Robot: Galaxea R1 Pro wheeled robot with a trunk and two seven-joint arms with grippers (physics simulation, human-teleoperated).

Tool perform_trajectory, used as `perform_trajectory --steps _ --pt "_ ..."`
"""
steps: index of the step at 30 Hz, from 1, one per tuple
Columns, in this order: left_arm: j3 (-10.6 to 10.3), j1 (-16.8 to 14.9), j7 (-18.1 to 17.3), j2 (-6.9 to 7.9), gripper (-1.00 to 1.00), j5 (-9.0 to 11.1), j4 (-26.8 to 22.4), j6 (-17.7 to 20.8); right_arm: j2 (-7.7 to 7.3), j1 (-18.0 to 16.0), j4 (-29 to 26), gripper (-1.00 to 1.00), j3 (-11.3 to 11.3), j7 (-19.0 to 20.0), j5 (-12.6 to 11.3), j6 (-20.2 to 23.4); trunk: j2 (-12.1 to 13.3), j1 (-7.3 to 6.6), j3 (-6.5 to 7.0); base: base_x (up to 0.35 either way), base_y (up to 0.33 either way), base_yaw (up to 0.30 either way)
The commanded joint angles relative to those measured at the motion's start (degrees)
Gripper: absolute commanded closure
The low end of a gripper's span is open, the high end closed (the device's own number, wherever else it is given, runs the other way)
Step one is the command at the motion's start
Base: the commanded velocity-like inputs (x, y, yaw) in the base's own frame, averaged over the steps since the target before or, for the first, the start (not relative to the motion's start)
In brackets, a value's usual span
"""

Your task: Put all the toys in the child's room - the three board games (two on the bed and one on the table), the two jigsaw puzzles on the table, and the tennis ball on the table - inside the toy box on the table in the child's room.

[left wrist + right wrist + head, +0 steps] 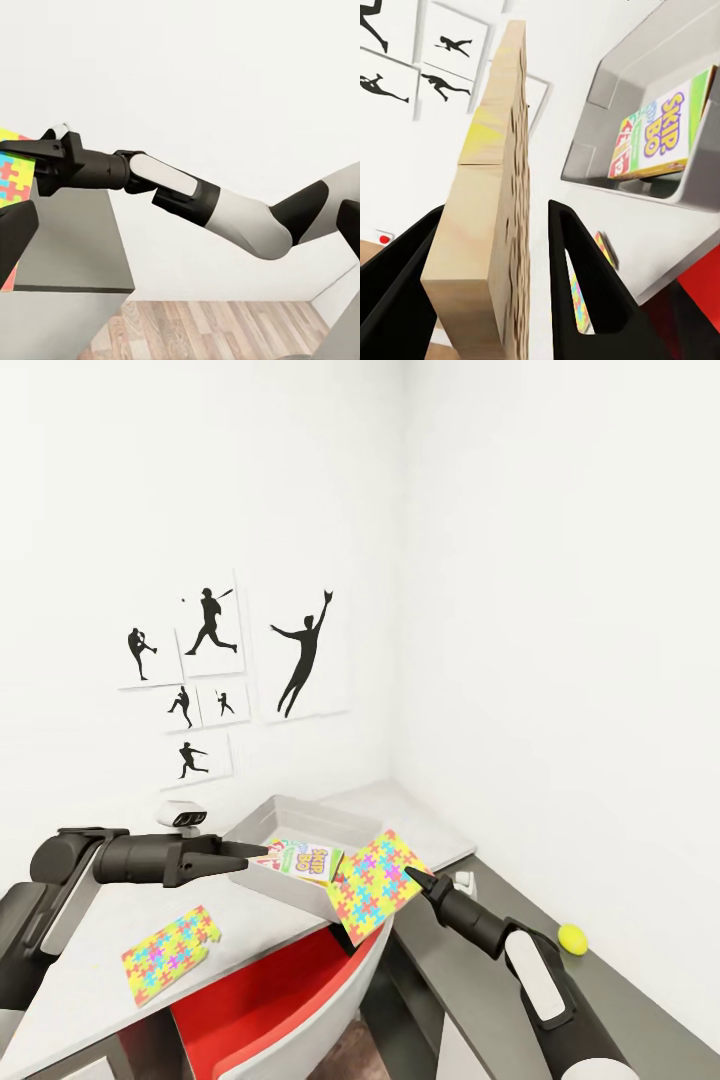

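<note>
My right gripper [413, 877] is shut on a multicoloured jigsaw puzzle [372, 886], holding it tilted at the near right corner of the light grey toy box [262, 815]. The right wrist view shows that puzzle [487, 195] edge-on between both fingers. A white-green board game [305, 860] lies inside the toy box [607, 82] and reads as Skip-Bo [660, 131]. My left gripper [258, 850] hovers at the box's near left rim, open and empty. A second jigsaw puzzle [170, 952] lies flat on the light grey table [90, 950]. The tennis ball [572, 938] rests on the dark grey wing [620, 1000].
A red-seated chair [265, 1005] stands tucked under the desk below the box. Black sports silhouettes [300, 650] hang on the white wall behind. A small white device [183, 815] sits on my left wrist. Wood-plank floor [210, 330] shows below the desk.
</note>
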Motion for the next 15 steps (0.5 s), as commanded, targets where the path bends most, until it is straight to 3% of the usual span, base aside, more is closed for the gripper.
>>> perform_trajectory --steps 1,6,15 --pt "-0.1 0.0 -0.2 0.05 -1.00 0.1 0.0 0.6 0.06 0.0 0.0 1.00 -0.2 0.1 -0.1 0.4 0.0 0.02 -0.02 0.000 0.000 0.010" --pt "-0.1 -0.1 -0.2 0.05 -1.00 0.1 0.0 0.6 0.07 0.0 -0.1 1.00 -0.2 0.1 -0.1 0.3 0.0 0.02 0.11 0.000 0.000 0.144" --pt "0.0 0.0 -0.2 0.05 -1.00 0.1 0.0 0.5 0.06 0.0 -0.2 1.00 -0.2 0.1 -0.1 0.4 0.0 0.02 0.51 0.000 0.000 0.246"
